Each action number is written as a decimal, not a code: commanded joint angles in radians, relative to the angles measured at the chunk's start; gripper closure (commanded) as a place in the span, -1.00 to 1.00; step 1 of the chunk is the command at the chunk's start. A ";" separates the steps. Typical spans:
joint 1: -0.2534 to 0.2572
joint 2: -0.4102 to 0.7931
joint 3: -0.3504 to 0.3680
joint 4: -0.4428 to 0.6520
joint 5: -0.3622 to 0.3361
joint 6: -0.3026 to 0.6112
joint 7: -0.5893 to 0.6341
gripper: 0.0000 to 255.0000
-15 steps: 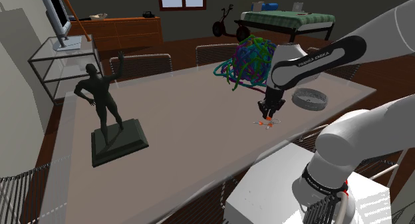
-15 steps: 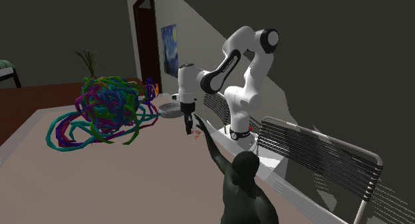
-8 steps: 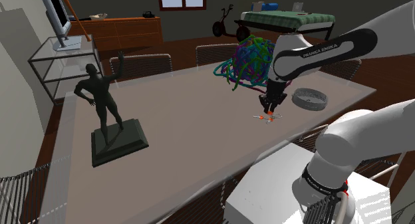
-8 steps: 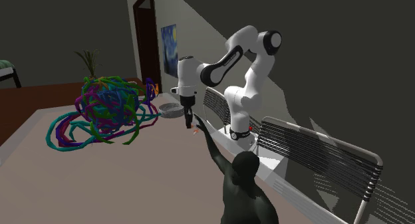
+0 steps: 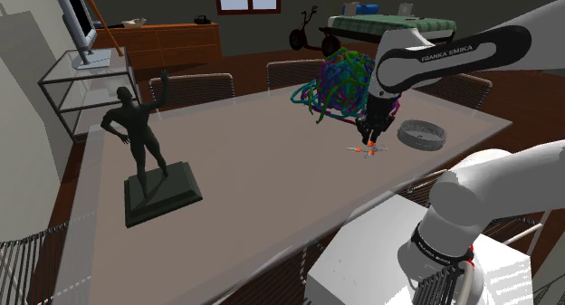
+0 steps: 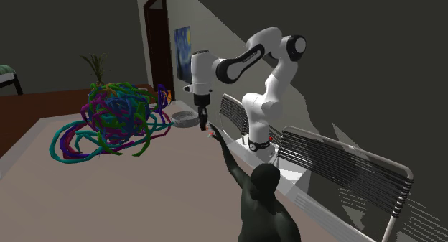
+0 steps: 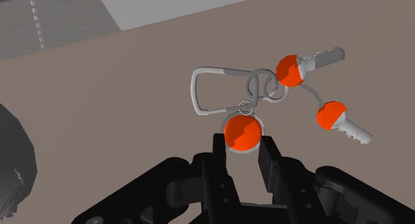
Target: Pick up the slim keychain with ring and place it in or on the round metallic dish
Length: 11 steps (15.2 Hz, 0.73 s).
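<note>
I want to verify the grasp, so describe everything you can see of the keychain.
The keychain is a slim bunch: a grey carabiner-style clip, linked silvery rings, a short chain, two grey keys with orange heads and a round orange tag. The hand is shut on that tag, with one black finger on each side. The rest spreads out beyond the fingertips over the beige table. It is apart from the round grey dish, to its left in the shoulder view. Whether it clears the table cannot be told.
</note>
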 commanded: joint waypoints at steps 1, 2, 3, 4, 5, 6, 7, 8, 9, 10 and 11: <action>0.001 -0.014 0.004 0.019 0.003 -0.034 0.001 1.00; 0.002 -0.018 0.006 0.031 0.005 -0.049 0.001 1.00; 0.002 -0.022 0.007 0.042 0.006 -0.064 0.001 1.00; 0.003 -0.025 0.009 0.054 0.007 -0.079 0.001 1.00; 0.003 -0.028 0.010 0.065 0.009 -0.094 0.000 1.00; 0.004 -0.030 0.011 0.071 0.009 -0.101 0.000 1.00; -0.011 -0.023 -0.012 0.078 -0.007 -0.100 -0.026 1.00; -0.024 -0.015 -0.035 0.086 -0.022 -0.098 -0.051 1.00; -0.037 -0.005 -0.059 0.095 -0.037 -0.096 -0.077 1.00; -0.049 0.006 -0.082 0.105 -0.052 -0.094 -0.103 1.00; -0.060 0.018 -0.105 0.117 -0.065 -0.091 -0.128 1.00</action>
